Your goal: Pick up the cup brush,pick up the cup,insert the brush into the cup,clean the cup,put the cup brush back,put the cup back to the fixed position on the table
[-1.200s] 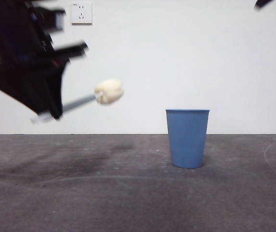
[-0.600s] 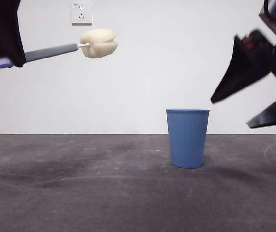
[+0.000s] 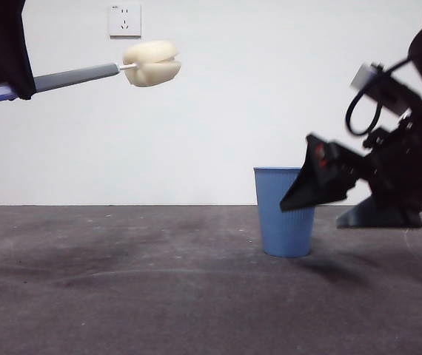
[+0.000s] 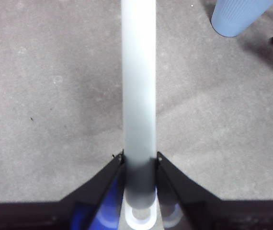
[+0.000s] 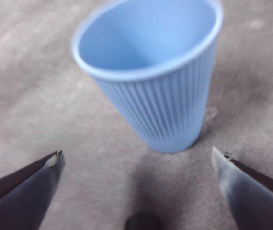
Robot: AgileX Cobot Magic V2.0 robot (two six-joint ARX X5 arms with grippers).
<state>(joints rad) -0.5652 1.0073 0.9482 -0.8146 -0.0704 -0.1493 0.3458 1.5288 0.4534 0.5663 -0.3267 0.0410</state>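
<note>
The left claw (image 4: pixel 139 163) pinches the cup brush (image 3: pixel 78 75) high above the table (image 3: pixel 122 296). The right claw (image 5: pixel 136 167), spread wide, sits low beside the upright cup (image 3: pixel 285 211).

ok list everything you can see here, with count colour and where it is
cup brush: one, grey handle with cream sponge head, held level in the air, high up and away from the cup
cup: one, light blue, upright on the table
table: one, dark grey-brown, under it all
wall sockets: one white, high on the wall; part of another at the top corner
left gripper: one, black, shut on the brush handle
right gripper: one, black, open, low beside the cup, not touching
</note>
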